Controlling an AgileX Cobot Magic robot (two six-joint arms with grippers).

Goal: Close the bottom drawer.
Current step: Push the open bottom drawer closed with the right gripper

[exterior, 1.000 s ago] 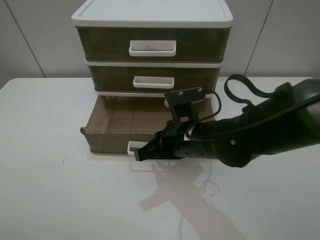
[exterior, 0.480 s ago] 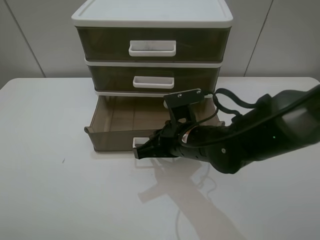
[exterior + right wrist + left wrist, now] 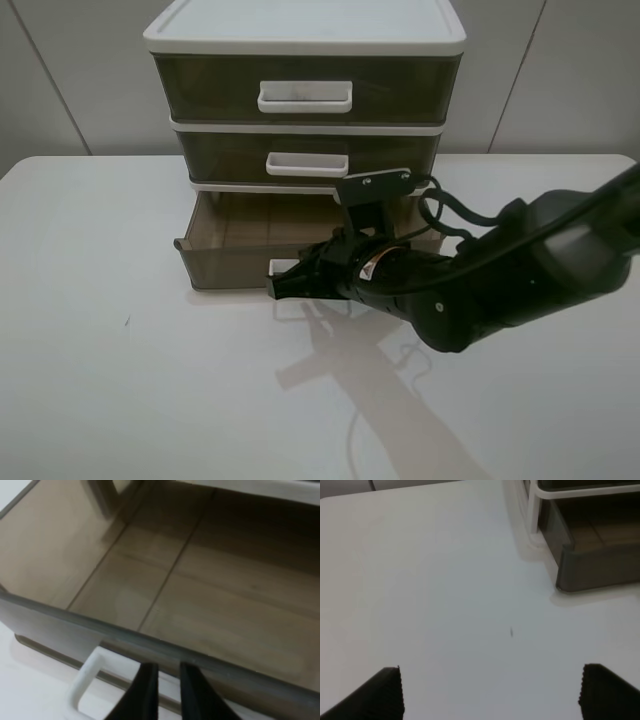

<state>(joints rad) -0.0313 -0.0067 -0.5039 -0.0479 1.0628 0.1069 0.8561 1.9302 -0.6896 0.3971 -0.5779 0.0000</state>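
The bottom drawer (image 3: 225,265) is smoky brown and translucent, the lowest tier of the three-drawer unit, and stands partly pulled out. Its white loop handle (image 3: 283,267) faces the table's front. My right gripper (image 3: 281,287) is against the drawer front at the handle, fingers nearly together with nothing between them. In the right wrist view the black fingertips (image 3: 145,690) sit beside the handle (image 3: 85,675), below the drawer's front wall (image 3: 60,625). My left gripper (image 3: 491,672) is open and empty over bare table; a drawer corner (image 3: 592,567) shows far ahead of it.
The middle drawer (image 3: 307,160) and the taller top drawer (image 3: 305,92) are shut. The unit stands at the back of the white table (image 3: 120,380), against a wall. The right arm's black cable (image 3: 470,215) loops beside the unit.
The bottom drawer has slid back into the unit by a few centimetres, with my right gripper moving along against its front. The left gripper's view shows no earlier frame.
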